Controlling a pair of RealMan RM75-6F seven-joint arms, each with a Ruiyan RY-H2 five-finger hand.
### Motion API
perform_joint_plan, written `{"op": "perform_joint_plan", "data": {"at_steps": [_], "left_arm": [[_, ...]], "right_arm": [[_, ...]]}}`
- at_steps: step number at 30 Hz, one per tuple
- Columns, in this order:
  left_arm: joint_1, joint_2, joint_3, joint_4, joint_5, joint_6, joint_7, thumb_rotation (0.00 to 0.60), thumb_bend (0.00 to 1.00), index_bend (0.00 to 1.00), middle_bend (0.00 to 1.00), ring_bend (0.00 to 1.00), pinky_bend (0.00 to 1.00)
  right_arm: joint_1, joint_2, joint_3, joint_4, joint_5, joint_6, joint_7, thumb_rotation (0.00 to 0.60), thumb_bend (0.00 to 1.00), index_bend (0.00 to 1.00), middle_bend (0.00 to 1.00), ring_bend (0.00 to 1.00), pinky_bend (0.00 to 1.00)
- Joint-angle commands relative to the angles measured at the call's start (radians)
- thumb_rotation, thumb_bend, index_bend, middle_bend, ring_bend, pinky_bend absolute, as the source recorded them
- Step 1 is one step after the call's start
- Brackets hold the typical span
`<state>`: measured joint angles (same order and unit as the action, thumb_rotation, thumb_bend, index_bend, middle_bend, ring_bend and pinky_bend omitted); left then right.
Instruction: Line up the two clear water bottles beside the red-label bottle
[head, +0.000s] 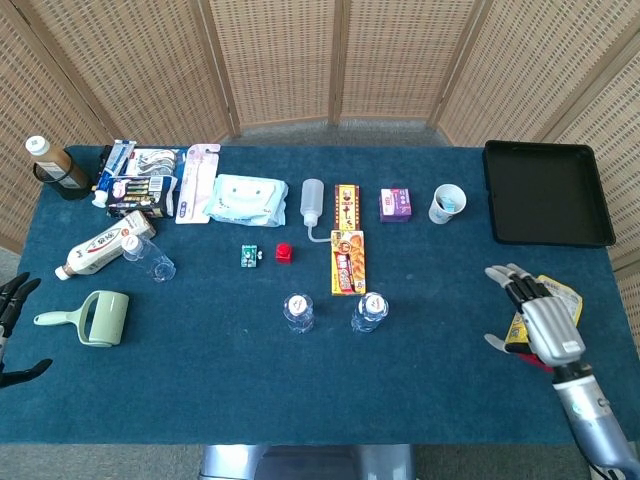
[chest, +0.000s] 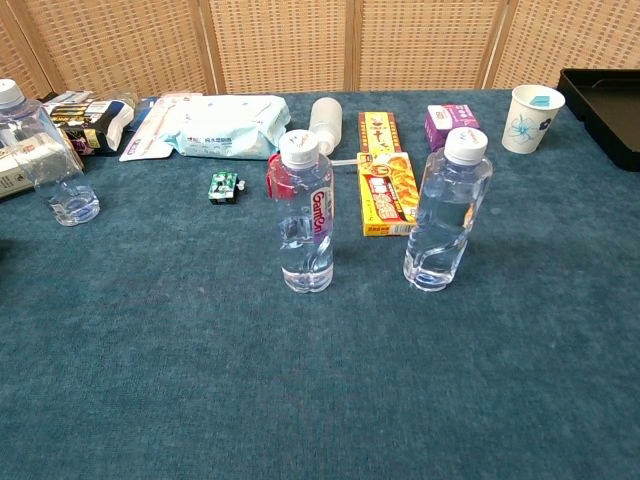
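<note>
Two upright bottles share the front middle of the table (head: 250, 390): the red-label bottle (chest: 306, 212) and, beside it toward the right edge, a clear bottle (chest: 446, 209), set apart with room between them. The second clear bottle (chest: 45, 155) stands well apart near the left edge, next to a fallen white bottle (head: 102, 243), so the line looks half made. The right hand (head: 541, 322) moves by the right edge over a yellow bag (head: 552, 300), fingers spread and holding nothing. The left hand (head: 10, 310) shows only at the left edge, fingers apart and empty, likely poised for the far bottle.
</note>
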<state>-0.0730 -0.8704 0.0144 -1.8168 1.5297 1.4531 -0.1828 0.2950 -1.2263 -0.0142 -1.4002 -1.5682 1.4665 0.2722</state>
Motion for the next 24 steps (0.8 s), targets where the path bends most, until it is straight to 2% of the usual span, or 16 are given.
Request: {"op": "perform_joint_plan", "data": {"at_steps": [1, 4, 8, 14, 20, 22, 24], "left_arm": [[0.007, 0.007, 0.002, 0.015, 0.012, 0.012, -0.034, 0.6, 0.09, 0.0, 0.0, 0.0, 0.16], [0.011, 0.009, 0.001, 0.024, 0.019, 0.023, -0.054, 0.6, 0.09, 0.0, 0.0, 0.0, 0.16], [0.008, 0.01, -0.001, 0.033, 0.019, 0.018, -0.067, 0.6, 0.09, 0.0, 0.0, 0.0, 0.16], [-0.053, -0.036, -0.05, 0.14, -0.024, -0.049, -0.197, 0.6, 0.09, 0.0, 0.0, 0.0, 0.16], [-0.176, -0.157, -0.093, 0.385, 0.001, -0.174, -0.51, 0.6, 0.08, 0.0, 0.0, 0.0, 0.16], [-0.216, -0.214, -0.091, 0.483, 0.023, -0.213, -0.656, 0.6, 0.06, 0.0, 0.0, 0.0, 0.16], [-0.24, -0.256, -0.089, 0.561, 0.026, -0.242, -0.717, 0.6, 0.05, 0.0, 0.0, 0.0, 0.16]], "right_arm": [[-0.079, 0.094, -0.014, -0.161, 0.012, 0.08, -0.147, 0.6, 0.02, 0.13, 0.14, 0.1, 0.17], [-0.111, 0.114, -0.022, -0.212, 0.007, 0.11, -0.208, 0.6, 0.02, 0.14, 0.14, 0.1, 0.16], [-0.13, 0.118, -0.023, -0.224, 0.018, 0.103, -0.217, 0.6, 0.02, 0.14, 0.14, 0.1, 0.16], [-0.132, 0.118, -0.016, -0.219, 0.001, 0.082, -0.187, 0.6, 0.02, 0.14, 0.14, 0.11, 0.16], [-0.13, 0.119, -0.016, -0.22, -0.034, 0.07, -0.149, 0.6, 0.02, 0.14, 0.14, 0.11, 0.16], [-0.131, 0.121, -0.015, -0.219, -0.04, 0.069, -0.138, 0.6, 0.02, 0.14, 0.14, 0.11, 0.16], [-0.133, 0.123, -0.012, -0.22, -0.041, 0.068, -0.132, 0.6, 0.02, 0.14, 0.14, 0.12, 0.16]]}}
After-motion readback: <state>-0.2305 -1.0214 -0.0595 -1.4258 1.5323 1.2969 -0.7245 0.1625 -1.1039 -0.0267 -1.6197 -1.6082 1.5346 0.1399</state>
